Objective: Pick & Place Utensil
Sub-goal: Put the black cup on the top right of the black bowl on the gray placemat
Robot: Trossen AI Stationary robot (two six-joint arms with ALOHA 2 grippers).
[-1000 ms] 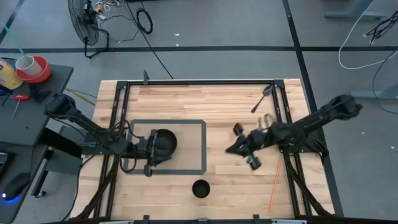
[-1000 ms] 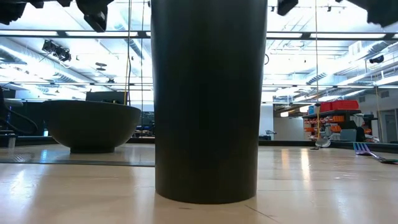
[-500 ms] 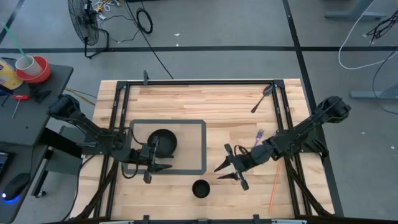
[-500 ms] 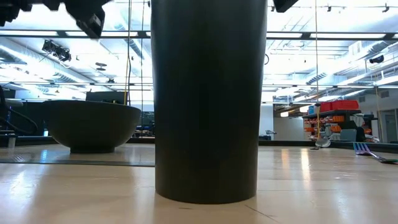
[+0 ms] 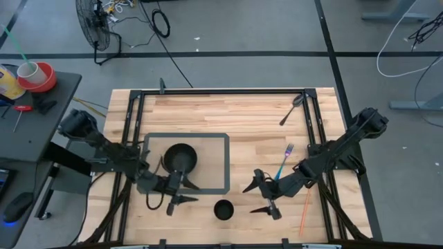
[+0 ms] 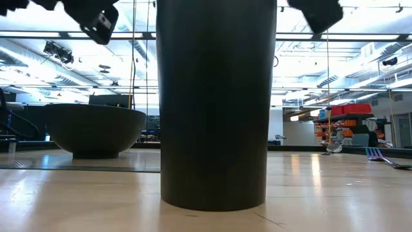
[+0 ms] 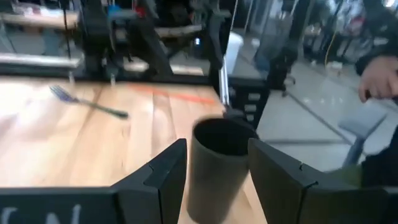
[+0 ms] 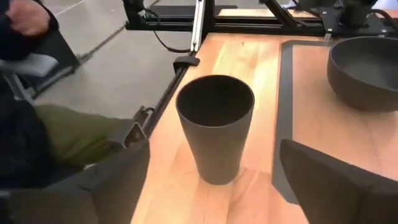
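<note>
A fork [image 5: 282,163] with a teal handle lies flat on the wood right of centre; it also shows in the left wrist view as the fork [image 7: 87,102]. A black cup [image 5: 223,209] stands upright near the front edge. My right gripper [image 5: 253,198] hovers open just right of the cup [image 8: 214,124], touching nothing. My left gripper [image 5: 184,193] hovers open left of the cup [image 7: 214,163], between it and the black bowl [image 5: 180,159], which sits inside a dark taped rectangle.
A spoon [image 5: 292,109] lies at the far right corner. An orange stick [image 5: 304,214] lies along the right frame rail. A person sits beyond the table's near edge, with a hand [image 7: 379,74] in the left wrist view and a sleeve [image 8: 31,62] in the right wrist view.
My right gripper has moved from the fork's place toward the near edge and the cup, and has opened wide. The fork now shows uncovered on the table. My left gripper has moved from over the bowl toward the near edge, closer to the cup.
</note>
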